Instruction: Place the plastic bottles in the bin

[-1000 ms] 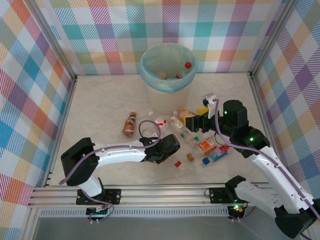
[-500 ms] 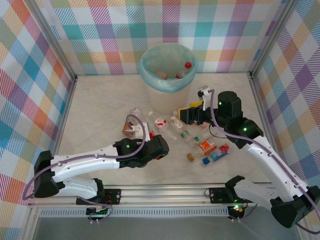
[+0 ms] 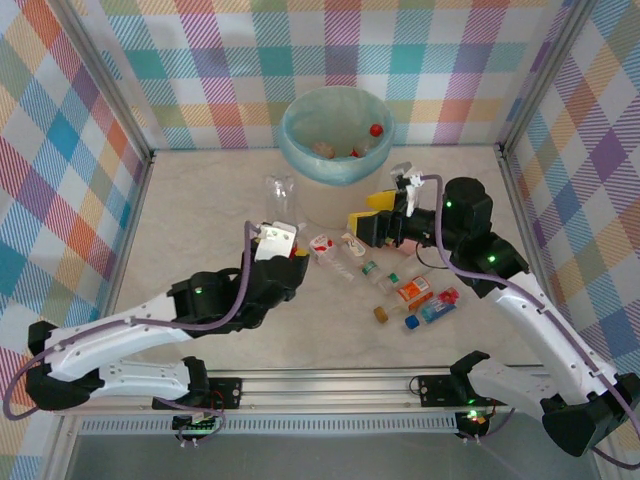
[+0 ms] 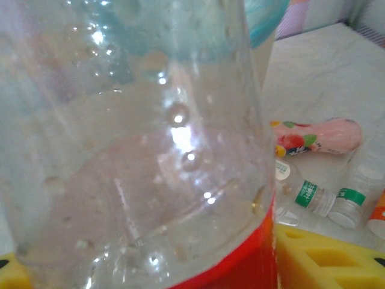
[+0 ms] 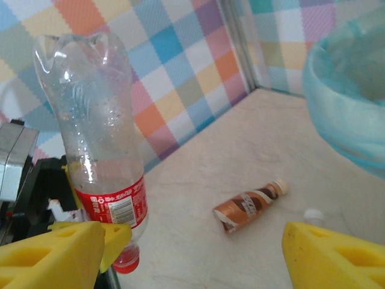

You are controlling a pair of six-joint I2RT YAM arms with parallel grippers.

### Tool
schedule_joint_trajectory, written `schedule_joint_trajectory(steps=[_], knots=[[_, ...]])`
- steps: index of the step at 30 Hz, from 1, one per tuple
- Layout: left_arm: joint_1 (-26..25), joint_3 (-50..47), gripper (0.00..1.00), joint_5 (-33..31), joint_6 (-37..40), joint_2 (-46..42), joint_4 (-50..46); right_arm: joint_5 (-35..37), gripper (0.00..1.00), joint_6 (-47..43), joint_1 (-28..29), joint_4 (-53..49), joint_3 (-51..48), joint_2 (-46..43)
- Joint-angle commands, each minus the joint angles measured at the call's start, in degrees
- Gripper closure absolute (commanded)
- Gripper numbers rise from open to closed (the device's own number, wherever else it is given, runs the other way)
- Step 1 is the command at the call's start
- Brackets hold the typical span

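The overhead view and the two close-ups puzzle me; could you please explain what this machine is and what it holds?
This is a robot with two arms bolted at the table's near edge. The overhead view looks down from behind them; each close-up comes from a camera on one wrist. Small plastic bottles lie on the table, and a few already sit in the bin at the back. The left jaws grip a clear bottle upside down, raised off the table; the left wrist view sees it up close. The right jaws stand open and empty.
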Motion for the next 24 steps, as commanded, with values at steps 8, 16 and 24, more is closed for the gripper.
schedule_joint_trajectory(steps=[8, 16, 24], knots=[[-0.3, 0.8, 0.43, 12.5, 26.4, -1.1, 7.7, -8.7, 0.22, -0.9, 0.2, 11.9, 1.2, -2.4], [-0.4, 0.1, 0.44, 18.9, 30.7, -1.5, 12.9, -8.1, 0.23, -2.0, 0.2, 12.7, 1.0, -4.4], [-0.4, -0.2, 0.44, 21.4, 34.3, -4.0, 12.3, -15.3, 0.23, -5.9, 0.2, 5.0, 5.4, -4.4]])
